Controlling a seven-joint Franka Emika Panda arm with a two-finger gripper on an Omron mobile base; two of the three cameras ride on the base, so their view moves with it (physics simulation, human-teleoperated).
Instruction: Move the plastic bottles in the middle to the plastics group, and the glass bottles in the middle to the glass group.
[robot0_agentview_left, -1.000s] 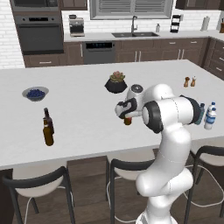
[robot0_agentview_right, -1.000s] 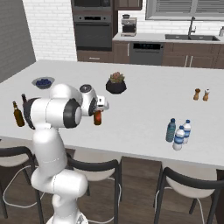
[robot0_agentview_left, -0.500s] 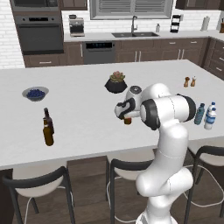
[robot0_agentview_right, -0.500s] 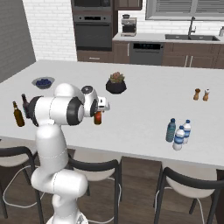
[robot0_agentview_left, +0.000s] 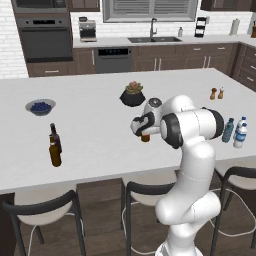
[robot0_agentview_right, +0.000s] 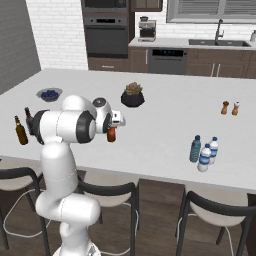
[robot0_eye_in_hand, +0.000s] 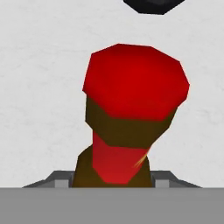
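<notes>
Red-capped glass bottle (robot0_eye_in_hand: 131, 127) upright on white kitchen island (robot0_agentview_left: 100, 150), end effector (robot0_eye_in_hand: 113, 181) clamped around it.

Arm bent low, gripper (robot0_eye_in_hand: 112, 186) pointing down

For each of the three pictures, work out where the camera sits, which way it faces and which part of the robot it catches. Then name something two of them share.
Left base view: behind the arm's left, facing the island; white arm at lower right, gripper over the red-capped bottle.
Right base view: behind its right; arm at lower left.
Hand view: on the hand, looking down at the bottle's cap, fingertips low.
Shared: potted plant, blueberry bowl.
</notes>
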